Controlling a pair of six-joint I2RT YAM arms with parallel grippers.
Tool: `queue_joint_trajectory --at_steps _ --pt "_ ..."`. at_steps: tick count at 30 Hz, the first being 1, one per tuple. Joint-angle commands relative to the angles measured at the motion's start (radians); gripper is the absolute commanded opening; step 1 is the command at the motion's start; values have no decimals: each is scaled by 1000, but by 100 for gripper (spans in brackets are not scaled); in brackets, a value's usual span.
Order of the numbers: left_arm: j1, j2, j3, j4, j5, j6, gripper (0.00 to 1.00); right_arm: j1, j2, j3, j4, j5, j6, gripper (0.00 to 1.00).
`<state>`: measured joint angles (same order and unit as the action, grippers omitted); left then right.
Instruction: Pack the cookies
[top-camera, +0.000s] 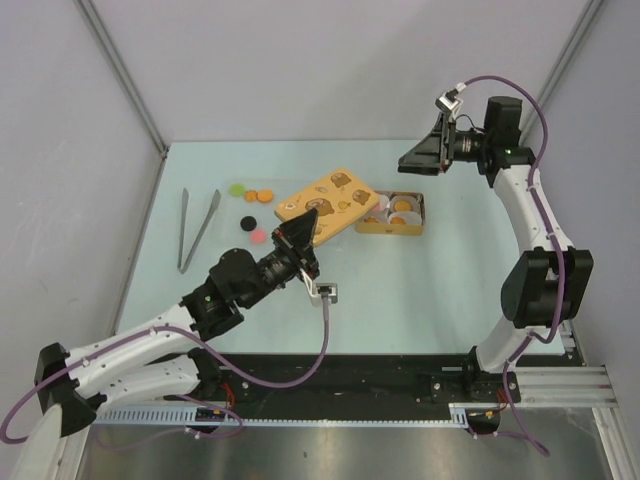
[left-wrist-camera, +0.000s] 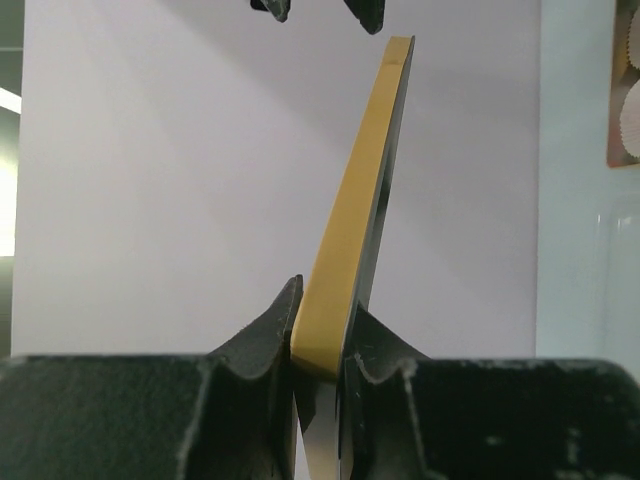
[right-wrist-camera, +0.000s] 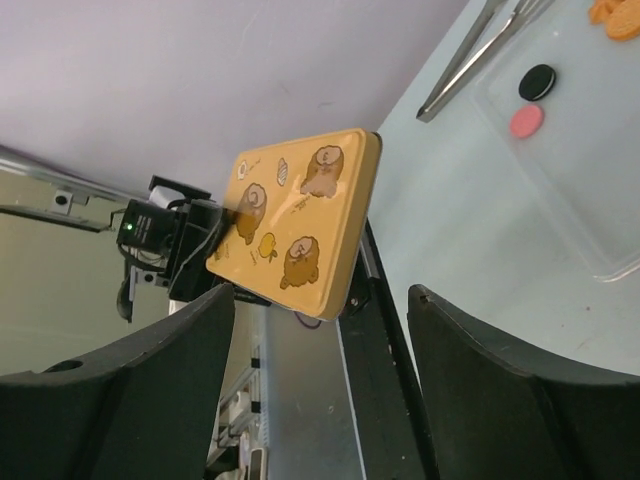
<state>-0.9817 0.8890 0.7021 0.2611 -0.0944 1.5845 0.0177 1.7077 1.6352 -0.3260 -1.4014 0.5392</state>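
Two robot arms work over a pale table (top-camera: 420, 290). The left gripper (top-camera: 302, 238) is clamped tight on one edge of a yellow tin lid (top-camera: 335, 200) printed with cartoon bears. It holds the lid tilted beside the open tin (top-camera: 421, 212), probably to pass it to the right gripper. Several paper cups in the tin seem to hold something orange. The right gripper (top-camera: 415, 160) hangs raised over the far right of the table, jaws apart and empty, facing the lid as if ready to help or waiting its turn. The cookies lie in a clear plastic tray left of the lid, well apart from the tin: green (top-camera: 236, 188), orange (top-camera: 258, 195), black (top-camera: 247, 222) and pink (top-camera: 258, 236). Metal tongs (top-camera: 195, 230) rest further left, untouched. Some of the packing looks done.
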Motion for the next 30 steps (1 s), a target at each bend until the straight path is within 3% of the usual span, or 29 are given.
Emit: queue_joint_trajectory --at_steps 1,6,9,13,25,30 --pt "-6 -24 -35 127 111 74 1 43 9 43 -7 -54 -13 74" --pt "-5 -25 -92 208 133 123 1 106 36 58 -77 -21 -79 74" --pt "-6 -25 -121 248 143 154 1 136 78 112 -218 11 -214 74" --pt "-6 -21 -127 282 142 173 1 178 141 244 -532 67 -435 74" --pt "-5 -6 -131 293 139 192 4 232 145 239 -630 48 -536 70" --pt "-3 5 -144 300 137 193 8 258 141 238 -666 27 -581 65"
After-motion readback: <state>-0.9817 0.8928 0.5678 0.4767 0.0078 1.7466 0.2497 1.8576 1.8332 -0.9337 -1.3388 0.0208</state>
